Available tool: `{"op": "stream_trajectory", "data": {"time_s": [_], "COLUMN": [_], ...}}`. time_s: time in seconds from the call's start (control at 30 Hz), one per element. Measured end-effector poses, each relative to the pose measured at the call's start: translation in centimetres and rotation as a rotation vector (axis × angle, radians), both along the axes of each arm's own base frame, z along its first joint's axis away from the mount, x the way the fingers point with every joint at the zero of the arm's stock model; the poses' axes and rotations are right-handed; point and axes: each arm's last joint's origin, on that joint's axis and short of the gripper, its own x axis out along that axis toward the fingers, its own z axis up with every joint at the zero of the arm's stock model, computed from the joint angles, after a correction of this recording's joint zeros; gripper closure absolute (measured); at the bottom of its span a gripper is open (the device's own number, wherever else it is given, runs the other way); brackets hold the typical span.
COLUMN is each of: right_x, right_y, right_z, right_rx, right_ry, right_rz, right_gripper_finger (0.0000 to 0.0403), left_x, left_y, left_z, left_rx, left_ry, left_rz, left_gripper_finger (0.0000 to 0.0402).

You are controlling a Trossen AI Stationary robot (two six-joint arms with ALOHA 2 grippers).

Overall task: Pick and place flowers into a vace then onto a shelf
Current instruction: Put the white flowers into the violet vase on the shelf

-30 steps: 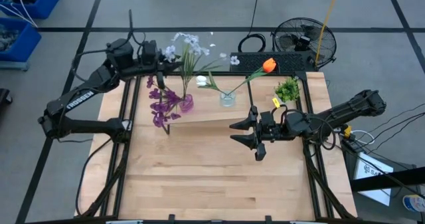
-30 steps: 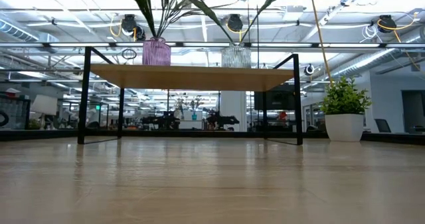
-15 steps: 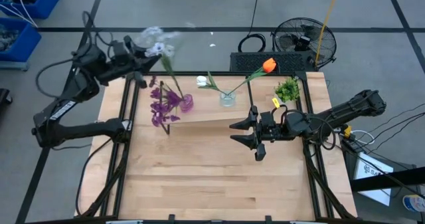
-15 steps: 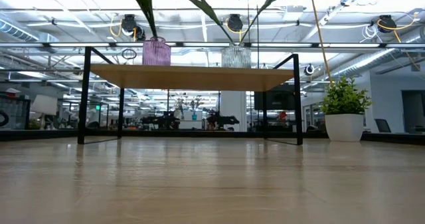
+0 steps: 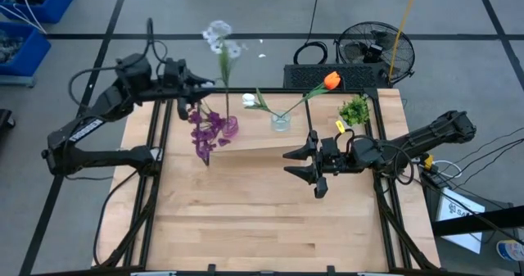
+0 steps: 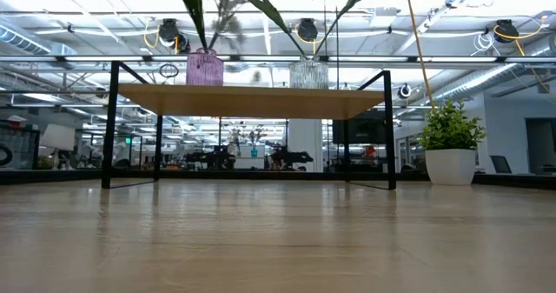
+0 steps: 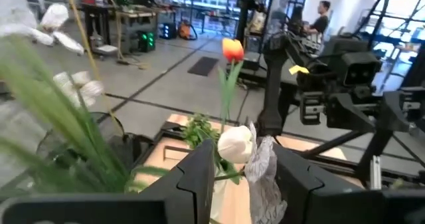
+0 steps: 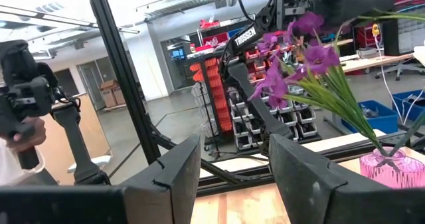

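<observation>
I see the pale spray (image 5: 219, 40) standing off the left tool (image 5: 201, 85), its stem (image 5: 225, 83) running from the tool's tip toward the pink vase (image 5: 230, 127) just in front of it; the fingers look part open near the stem, and the high view does not show a pinch cleanly. The purple cluster (image 5: 205, 130) droops out of that same pink vase, just beside and slightly inboard of the left tool. The pink vase sits on the shelf (image 5: 254, 149), and in the low view it stands at the shelf's left part (image 6: 205, 68) with the clear vase (image 6: 309, 73) near the middle. The clear vase (image 5: 281, 121) holds the orange tulip (image 5: 331, 80) and the white bud (image 5: 248, 99), both leaning out; they lie between my two tools, nearer the right one. From the left wrist camera the bud (image 7: 236, 144) shows just ahead of the left tool's fingers (image 7: 198, 177), with the tulip (image 7: 232, 50) beyond it. The right tool (image 5: 307, 163) hangs over the worktop (image 5: 262, 227) just off the shelf's front edge, jaws part open and holding nothing. From its wrist camera the purple cluster (image 8: 299, 58) and pink vase (image 8: 392, 167) are well ahead of it. A small potted plant (image 5: 354, 110) sits on the worktop behind the right tool.
</observation>
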Motion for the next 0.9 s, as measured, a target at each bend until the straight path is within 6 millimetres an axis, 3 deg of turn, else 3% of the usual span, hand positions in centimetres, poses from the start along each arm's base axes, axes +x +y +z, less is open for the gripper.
{"op": "stream_trajectory", "data": {"time_s": [0.17,0.37,0.63,0.9], "right_x": [0.0,0.0,0.0,0.0], "right_y": [0.0,0.0,0.0,0.0], "right_z": [0.0,0.0,0.0,0.0], "right_rx": [0.0,0.0,0.0,0.0], "right_ry": [0.0,0.0,0.0,0.0], "right_rz": [0.0,0.0,0.0,0.0], "right_gripper_finger": [0.0232,0.0232,0.0232,0.0232], "left_x": [1.0,1.1,0.6,-0.4], "left_y": [0.1,-0.1,-0.3,-0.9], "left_z": [-0.5,-0.5,-0.1,0.8], "left_rx": [0.006,0.065,0.057,0.04], "left_ry": [0.027,0.031,0.006,-0.056], "left_rz": [-0.024,-0.049,-0.019,0.002], "left_gripper_finger": [0.029,0.0388,0.0391,0.0334]}}
